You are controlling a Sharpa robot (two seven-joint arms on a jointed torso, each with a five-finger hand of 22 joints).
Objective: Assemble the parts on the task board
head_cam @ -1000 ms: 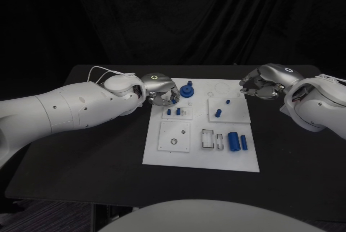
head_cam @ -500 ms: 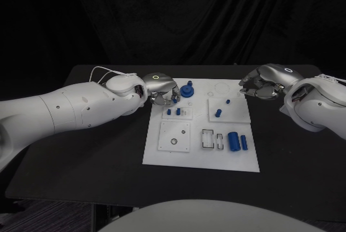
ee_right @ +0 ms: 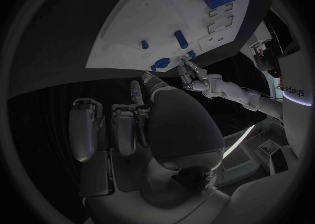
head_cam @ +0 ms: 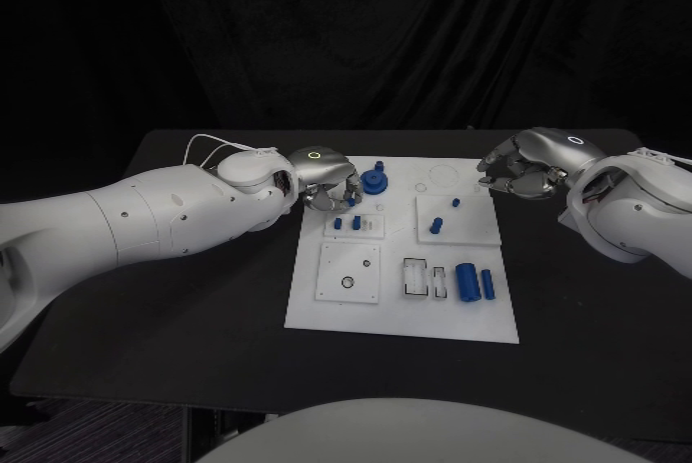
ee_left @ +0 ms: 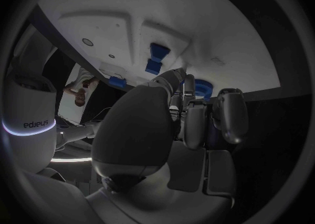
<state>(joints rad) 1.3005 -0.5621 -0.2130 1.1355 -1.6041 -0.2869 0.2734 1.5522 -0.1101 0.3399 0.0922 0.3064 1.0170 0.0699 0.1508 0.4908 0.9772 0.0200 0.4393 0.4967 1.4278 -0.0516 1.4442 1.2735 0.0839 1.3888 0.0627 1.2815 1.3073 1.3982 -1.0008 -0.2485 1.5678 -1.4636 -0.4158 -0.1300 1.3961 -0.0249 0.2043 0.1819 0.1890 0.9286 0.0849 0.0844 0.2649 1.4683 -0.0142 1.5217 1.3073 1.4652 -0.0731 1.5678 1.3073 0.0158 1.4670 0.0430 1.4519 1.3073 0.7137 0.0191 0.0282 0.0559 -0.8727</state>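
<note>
Judging progress, we see loose parts (head_cam: 466, 281) on the task board (head_cam: 405, 318); left hand (head_cam: 329, 182) grip unclear, right hand (head_cam: 519, 168) curled empty.

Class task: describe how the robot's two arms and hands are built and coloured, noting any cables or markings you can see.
Both arms have smooth, rounded white shells. A thin white cable loops near the left wrist, and another shows by the right wrist. The left hand and right hand are silver metal with many jointed fingers, each with a small ring mark on its back.
</note>
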